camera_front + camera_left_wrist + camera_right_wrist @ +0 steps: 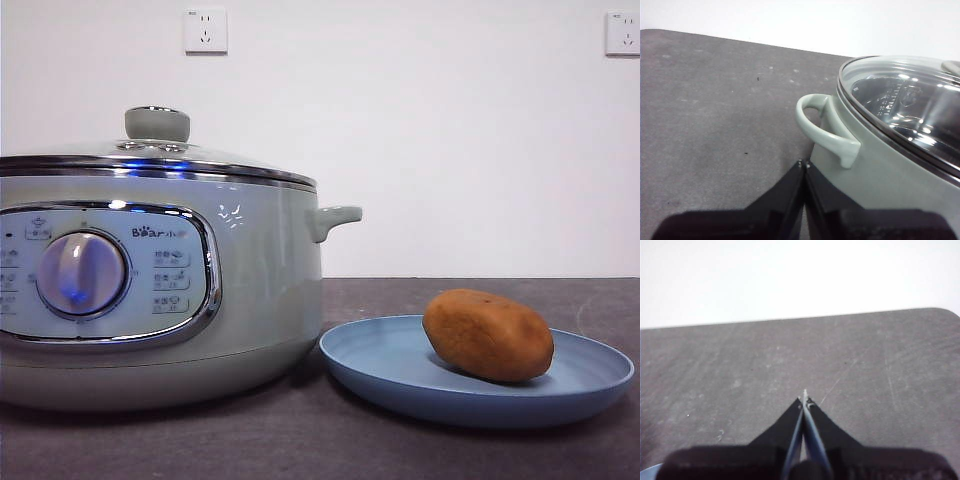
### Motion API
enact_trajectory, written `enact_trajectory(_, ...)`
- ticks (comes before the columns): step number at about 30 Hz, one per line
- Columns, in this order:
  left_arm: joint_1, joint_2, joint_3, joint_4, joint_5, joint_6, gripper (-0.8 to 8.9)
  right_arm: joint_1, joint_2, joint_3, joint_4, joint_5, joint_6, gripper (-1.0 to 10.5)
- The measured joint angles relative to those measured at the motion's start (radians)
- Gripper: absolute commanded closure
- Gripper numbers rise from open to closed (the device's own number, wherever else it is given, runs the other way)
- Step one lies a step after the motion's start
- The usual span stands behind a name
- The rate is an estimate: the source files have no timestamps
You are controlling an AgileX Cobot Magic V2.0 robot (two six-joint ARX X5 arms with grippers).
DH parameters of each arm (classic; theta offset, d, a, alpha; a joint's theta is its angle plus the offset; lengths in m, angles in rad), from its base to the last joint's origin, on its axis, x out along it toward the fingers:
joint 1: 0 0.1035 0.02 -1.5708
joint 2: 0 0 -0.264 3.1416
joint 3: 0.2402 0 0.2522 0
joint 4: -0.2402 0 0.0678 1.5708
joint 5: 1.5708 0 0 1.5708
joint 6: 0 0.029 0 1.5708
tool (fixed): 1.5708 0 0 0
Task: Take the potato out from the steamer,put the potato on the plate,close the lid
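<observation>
The pale grey-green steamer [150, 290] stands at the left in the front view, with the glass lid [150, 155] resting shut on it, knob up. The orange-brown potato [487, 335] lies on the light blue plate [400, 375] to the steamer's right. My left gripper [804, 164] is shut and empty, beside the steamer's side handle [822, 125] and below the lid's steel rim [875, 125]. My right gripper [804, 399] is shut and empty above bare table; a sliver of the plate [647, 471] shows at that view's corner. Neither gripper shows in the front view.
The dark grey table [300, 440] runs back to a white wall with two sockets [205, 30]. Bare table surface lies beside the steamer's handle in the left wrist view [715, 125] and ahead of the right gripper [790, 355].
</observation>
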Motion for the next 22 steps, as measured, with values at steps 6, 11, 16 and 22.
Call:
enact_trajectory(6, 0.000, 0.000, 0.000, 0.000, 0.000, 0.000, 8.17, -0.001, -0.112, -0.212, 0.102, 0.000, 0.050, 9.5)
enact_trajectory(11, 0.000, 0.000, 0.000, 0.000, 0.000, 0.000, 8.17, -0.001, -0.208, -0.329, 0.103, 0.000, 0.092, 9.5)
enact_trajectory(16, 0.000, 0.000, 0.000, 0.000, 0.000, 0.000, 8.17, -0.001, -0.299, -0.367, 0.057, 0.000, 0.117, 9.5)
enact_trajectory(22, 0.000, 0.000, 0.000, 0.000, 0.000, 0.000, 8.17, -0.001, -0.378, -0.367, -0.006, 0.000, 0.122, 9.5)
